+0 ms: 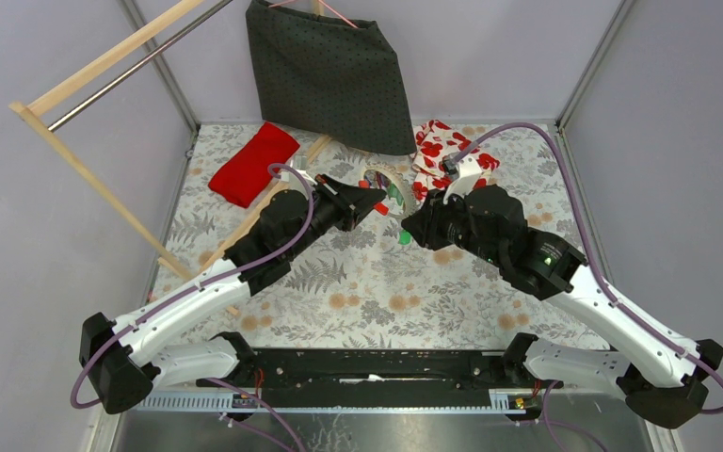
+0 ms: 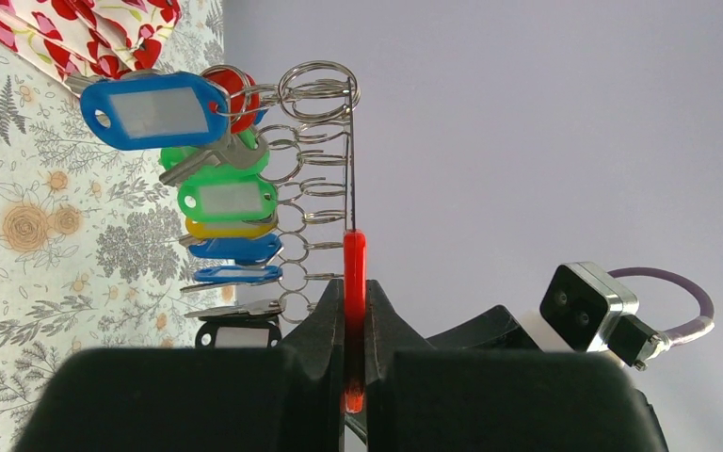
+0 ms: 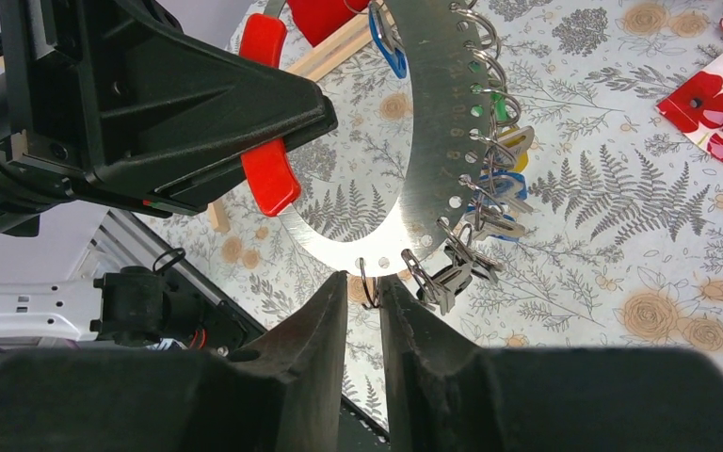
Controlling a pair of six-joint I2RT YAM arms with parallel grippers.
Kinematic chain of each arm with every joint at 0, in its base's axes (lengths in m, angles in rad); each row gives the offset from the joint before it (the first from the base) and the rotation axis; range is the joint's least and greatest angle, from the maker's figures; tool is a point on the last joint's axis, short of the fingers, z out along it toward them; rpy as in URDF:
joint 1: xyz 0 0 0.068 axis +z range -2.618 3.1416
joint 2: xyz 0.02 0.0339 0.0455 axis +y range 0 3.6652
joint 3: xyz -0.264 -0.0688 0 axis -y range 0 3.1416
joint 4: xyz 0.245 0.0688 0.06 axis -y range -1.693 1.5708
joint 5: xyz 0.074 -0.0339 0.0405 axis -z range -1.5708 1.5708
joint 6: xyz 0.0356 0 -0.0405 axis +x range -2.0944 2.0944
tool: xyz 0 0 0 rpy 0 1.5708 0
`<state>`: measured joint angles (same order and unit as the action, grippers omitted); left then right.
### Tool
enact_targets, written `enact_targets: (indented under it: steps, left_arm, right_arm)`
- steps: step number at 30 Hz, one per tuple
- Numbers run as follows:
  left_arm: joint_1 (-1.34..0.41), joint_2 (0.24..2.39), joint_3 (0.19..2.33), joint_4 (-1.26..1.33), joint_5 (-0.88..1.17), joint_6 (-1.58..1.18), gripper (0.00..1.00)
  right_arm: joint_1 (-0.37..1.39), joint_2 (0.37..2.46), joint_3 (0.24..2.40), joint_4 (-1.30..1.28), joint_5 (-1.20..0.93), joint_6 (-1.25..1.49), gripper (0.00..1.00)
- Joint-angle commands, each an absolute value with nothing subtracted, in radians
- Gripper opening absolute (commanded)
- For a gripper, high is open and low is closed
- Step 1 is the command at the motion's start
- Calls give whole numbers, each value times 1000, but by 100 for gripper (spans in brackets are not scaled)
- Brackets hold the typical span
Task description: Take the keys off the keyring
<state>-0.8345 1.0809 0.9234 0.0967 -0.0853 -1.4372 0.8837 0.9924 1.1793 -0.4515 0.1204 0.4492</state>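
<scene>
A: Where is the keyring (image 3: 425,132)?
B: Held up over the counter (image 1: 377,282), its red section clamped in the closed left gripper (image 2: 355,294).
A: The keys (image 2: 221,200)?
B: The left wrist view shows coloured tags in a row. The right wrist view shows the ring's flat holed face.
A: The right gripper (image 3: 364,288)?
B: Almost closed around one small ring (image 3: 368,275). Gripping or not, I cannot tell.

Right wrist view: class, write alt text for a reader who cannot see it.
The right gripper, jaws narrowly apart, straddles a small split ring hanging from the bottom of a flat metal keyring. The left gripper clamps the keyring's red section at upper left, and coloured keys hang along its right rim.
</scene>
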Motion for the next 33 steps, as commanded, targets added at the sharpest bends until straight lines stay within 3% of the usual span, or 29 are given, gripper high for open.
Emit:
enact_targets:
  steps: [1, 20, 33]
  left_arm:
    - [-833, 1037, 974, 155, -95, -1462, 0]
    - [-833, 1034, 968, 153, -89, -1465, 0]
    - [-832, 1021, 934, 128, -50, -1400, 0]
  right_arm:
    - [891, 1006, 1187, -445, 155, 443, 26]
    - [891, 1040, 1213, -487, 187, 439, 23]
    - [892, 1099, 1331, -646, 134, 444, 2]
